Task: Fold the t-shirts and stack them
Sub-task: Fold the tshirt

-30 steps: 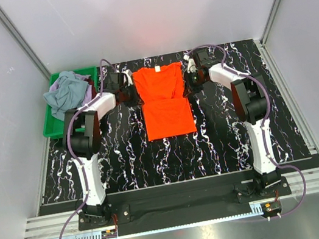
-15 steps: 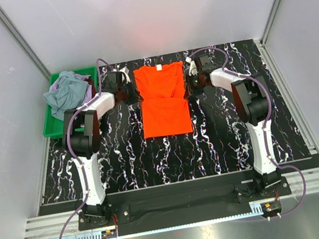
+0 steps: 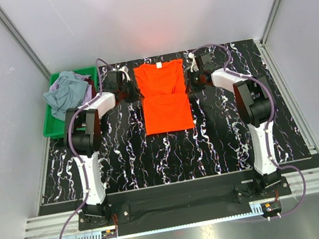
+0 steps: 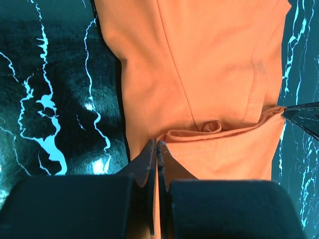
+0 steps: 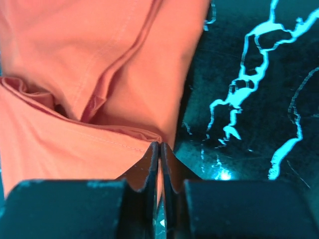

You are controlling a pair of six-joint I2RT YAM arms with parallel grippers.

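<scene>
1. Black white-veined marble counter inside pale grey walls; both arm bases sit at the near edge.
2. Orange-red t-shirt lies flat at far-centre of the counter, neck pointing away, with a small white label at the collar.
3. The shirt's lower part is doubled up over itself, and the hem edge runs straight across mid-body.
4. Left end effector is at the shirt's left edge. In the left wrist view its fingers are pressed together, pinching the left hem corner of the orange-red t-shirt.
5. Right end effector is at the shirt's right edge. In the right wrist view it is likewise clamped tight on the right hem corner.
6. There is a small pucker in the cloth just beyond the hem, seen in both wrist views.
7. Green bin is at the far-left of the counter, with a grey-blue t-shirt heaped inside and a lilac t-shirt peeking out beside it.
</scene>
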